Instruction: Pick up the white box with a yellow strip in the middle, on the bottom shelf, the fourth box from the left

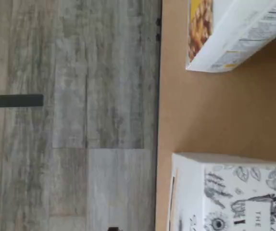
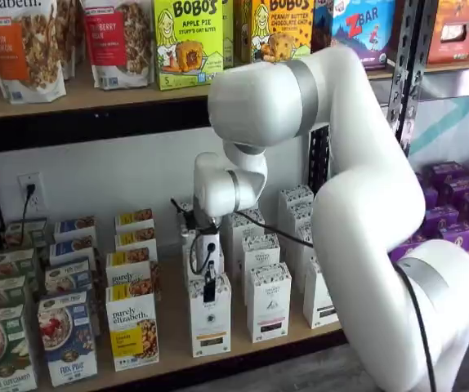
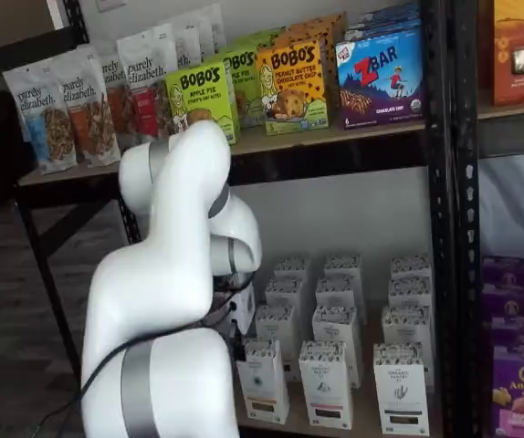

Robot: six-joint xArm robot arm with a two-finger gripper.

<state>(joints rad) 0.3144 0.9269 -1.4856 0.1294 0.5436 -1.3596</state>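
gripper [image 2: 209, 287] hangs just in front of the white box [image 2: 211, 317] at the near edge of the bottom shelf [image 2: 243, 347], right of the purely elizabeth box [image 2: 133, 331]; fingers side-on, opening can't tell; come in over the box, then down, centre over the patterned top, avoid neighbours

Bobo's boxes [image 2: 187, 42] and a Zbar box [image 3: 381, 75] line the upper shelf [image 2: 71, 98].
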